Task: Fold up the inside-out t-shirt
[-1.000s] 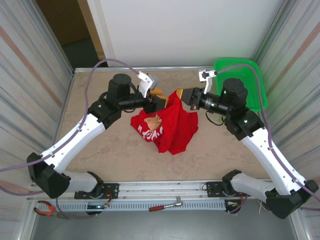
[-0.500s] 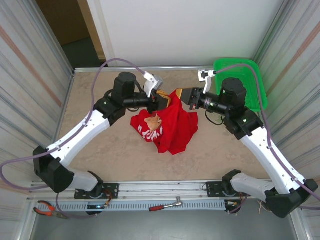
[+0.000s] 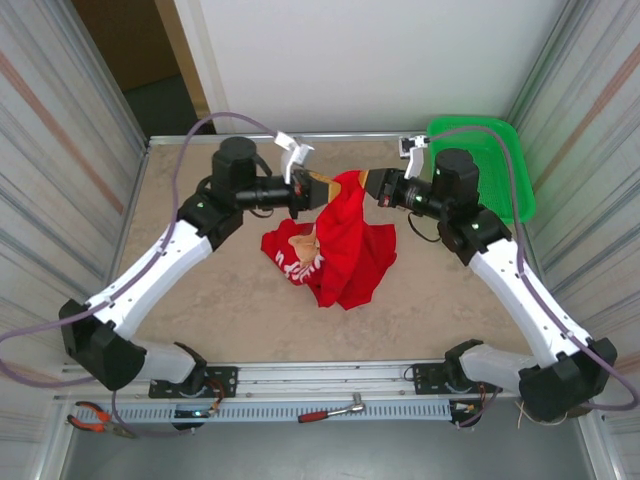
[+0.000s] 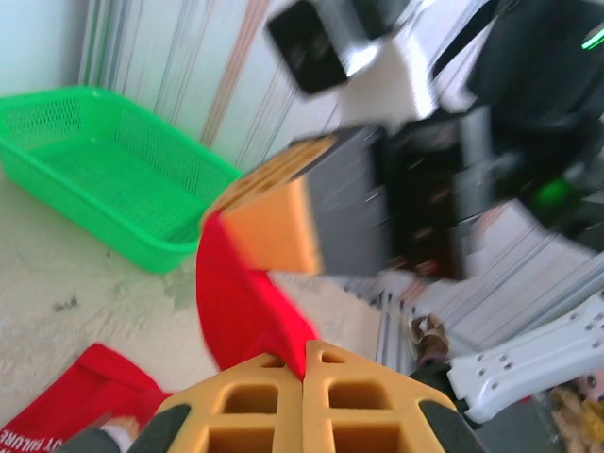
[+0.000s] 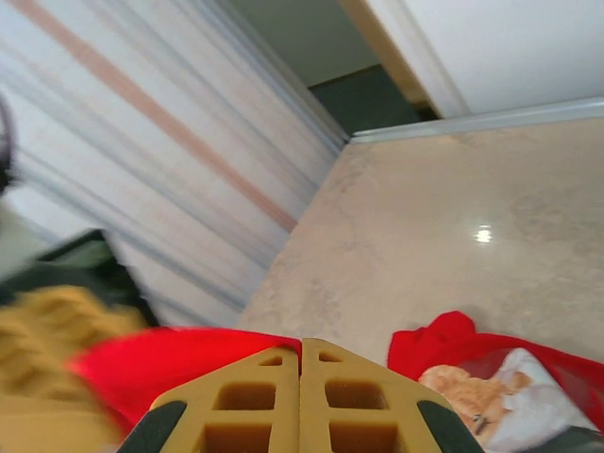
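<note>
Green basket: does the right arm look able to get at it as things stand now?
Probably yes for reach: the basket sits just beside the right arm, with nothing between them. But the right claw is shut on the t-shirt, so it would have to let go first.

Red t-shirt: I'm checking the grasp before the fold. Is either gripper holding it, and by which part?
Both hold the bright red cloth t-shirt: left gripper and right gripper are each shut on its lifted far edge, close together.
</note>
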Available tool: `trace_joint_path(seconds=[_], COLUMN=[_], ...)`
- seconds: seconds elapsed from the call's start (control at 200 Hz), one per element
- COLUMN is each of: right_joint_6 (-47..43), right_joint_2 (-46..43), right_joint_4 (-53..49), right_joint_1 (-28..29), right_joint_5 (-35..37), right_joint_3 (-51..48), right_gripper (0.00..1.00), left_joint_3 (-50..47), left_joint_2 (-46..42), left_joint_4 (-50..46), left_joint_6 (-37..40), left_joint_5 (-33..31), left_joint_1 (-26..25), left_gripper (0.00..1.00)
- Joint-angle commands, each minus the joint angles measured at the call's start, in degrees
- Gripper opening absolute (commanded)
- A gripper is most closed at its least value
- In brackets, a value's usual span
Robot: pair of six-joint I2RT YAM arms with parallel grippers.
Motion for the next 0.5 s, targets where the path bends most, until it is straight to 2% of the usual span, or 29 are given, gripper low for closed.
trace_joint_path(seconds=[0.0,0.035,0.08,0.2,0.346,0.391,0.436,0.496], right_joint_6=[0.02,0.09,0.13,0.39,-0.68,-1.15,-1.51,-1.80], right_joint_2=[1.66,1.30,0.16,-4.76,-9.72,-9.68,-9.65,-8.71], right_joint_4=[-0.26,-1.10,-2.16,-5.72,-8.70,-9.31,-9.78,-10.09], right_joint_1=[-1.64,-1.66,-1.34,0.51,6.30,7.83,8.77,9.53], right_joint_5=[1.63,1.84,2.55,7.15,14.09,15.25,15.68,15.94], right_joint_3=[2.90,3.50,3.72,2.87,2.21,2.21,2.31,2.22], right_gripper=[0.24,0.34,0.39,0.40,0.41,0.48,0.60,0.65], left_joint_3=[2.00,2.53,2.90,3.23,2.05,1.39,0.77,0.03], left_joint_2=[-3.21,-3.19,-3.20,-3.29,-3.88,-4.23,-4.57,-5.03], left_joint_4=[10.90,10.73,10.56,9.92,10.22,10.30,10.25,10.18], left_joint_6=[-12.25,-13.24,-14.30,-15.23,-14.18,-13.55,-13.05,-12.60], left_joint_5=[4.52,4.24,3.58,1.76,2.47,2.74,3.01,3.13], left_joint_1=[2.47,2.83,3.05,3.15,3.33,3.39,3.41,3.43], left_gripper=[0.00,0.00,0.00,0.00,0.00,0.00,0.00,0.00])
